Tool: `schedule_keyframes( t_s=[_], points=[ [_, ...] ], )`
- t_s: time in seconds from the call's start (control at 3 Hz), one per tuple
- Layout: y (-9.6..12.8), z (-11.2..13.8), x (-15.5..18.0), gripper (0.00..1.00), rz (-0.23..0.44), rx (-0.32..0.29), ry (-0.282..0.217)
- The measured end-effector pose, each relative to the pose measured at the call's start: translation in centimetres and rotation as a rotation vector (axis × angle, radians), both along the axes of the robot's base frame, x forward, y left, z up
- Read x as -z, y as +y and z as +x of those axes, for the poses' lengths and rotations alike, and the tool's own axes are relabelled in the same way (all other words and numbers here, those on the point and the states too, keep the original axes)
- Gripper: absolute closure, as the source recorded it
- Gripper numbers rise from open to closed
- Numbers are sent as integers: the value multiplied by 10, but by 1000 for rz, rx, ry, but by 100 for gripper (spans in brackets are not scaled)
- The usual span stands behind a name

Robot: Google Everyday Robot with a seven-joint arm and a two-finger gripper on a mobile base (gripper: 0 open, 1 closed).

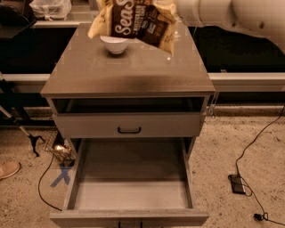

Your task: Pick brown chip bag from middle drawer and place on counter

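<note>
The brown chip bag (133, 20) hangs in the air at the top of the camera view, over the back of the counter (129, 73) and just above a white bowl (115, 43). Its white "Sea Salt" lettering faces me and its top is cut off by the frame edge. My gripper (174, 12) reaches in from the upper right on a white arm (231, 15) and is shut on the bag's right end, mostly hidden behind it. The middle drawer (131, 178) is pulled out wide at the bottom, its flat grey floor bare.
A shallower drawer front with a black handle (129, 130) sits shut below a dark open slot. On the floor are a black power brick (237, 183) with cables at right, a blue tape cross (62, 174) and a shoe (8, 169) at left.
</note>
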State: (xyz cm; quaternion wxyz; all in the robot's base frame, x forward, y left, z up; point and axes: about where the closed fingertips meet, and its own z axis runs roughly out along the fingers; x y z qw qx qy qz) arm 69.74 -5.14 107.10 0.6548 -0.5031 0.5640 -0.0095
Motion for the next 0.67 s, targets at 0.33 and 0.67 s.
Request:
schedule_keyframes(
  t_s=[0.33, 0.67],
  points=[
    [31, 46, 16, 81, -6, -29, 63],
    [60, 76, 54, 59, -24, -60, 146]
  ],
)
